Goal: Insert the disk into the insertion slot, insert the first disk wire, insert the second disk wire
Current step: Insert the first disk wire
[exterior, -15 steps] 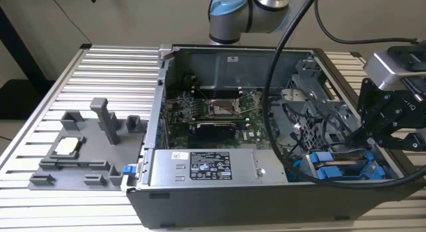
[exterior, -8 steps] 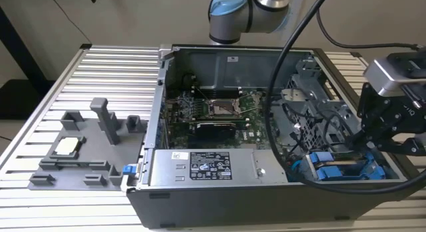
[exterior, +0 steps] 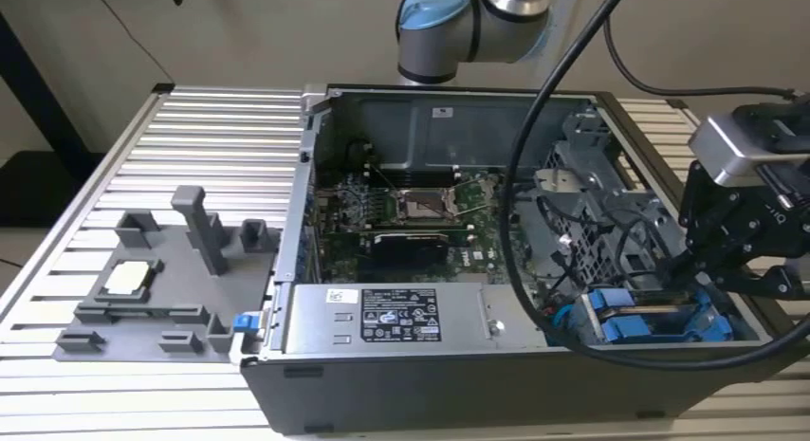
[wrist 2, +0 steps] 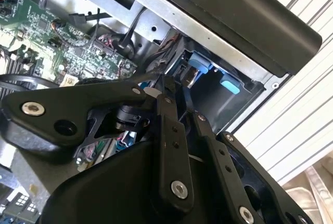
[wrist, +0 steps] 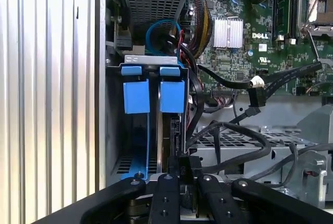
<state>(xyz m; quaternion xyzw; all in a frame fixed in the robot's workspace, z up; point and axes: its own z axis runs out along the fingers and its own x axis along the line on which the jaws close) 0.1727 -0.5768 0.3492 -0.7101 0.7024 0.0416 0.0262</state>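
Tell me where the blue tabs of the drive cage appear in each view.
Exterior view: blue tabs in the case's lower corner, at the exterior view's right.
Second wrist view: beside the case's black wall.
First wrist view: between the ribbed table and the motherboard.
Shared landmark: the green motherboard.

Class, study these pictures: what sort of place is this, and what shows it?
Probably a robotics lab or assembly test bench: a robot arm reaches over an open computer case, which sits on a slotted aluminium table beside a grey parts fixture.
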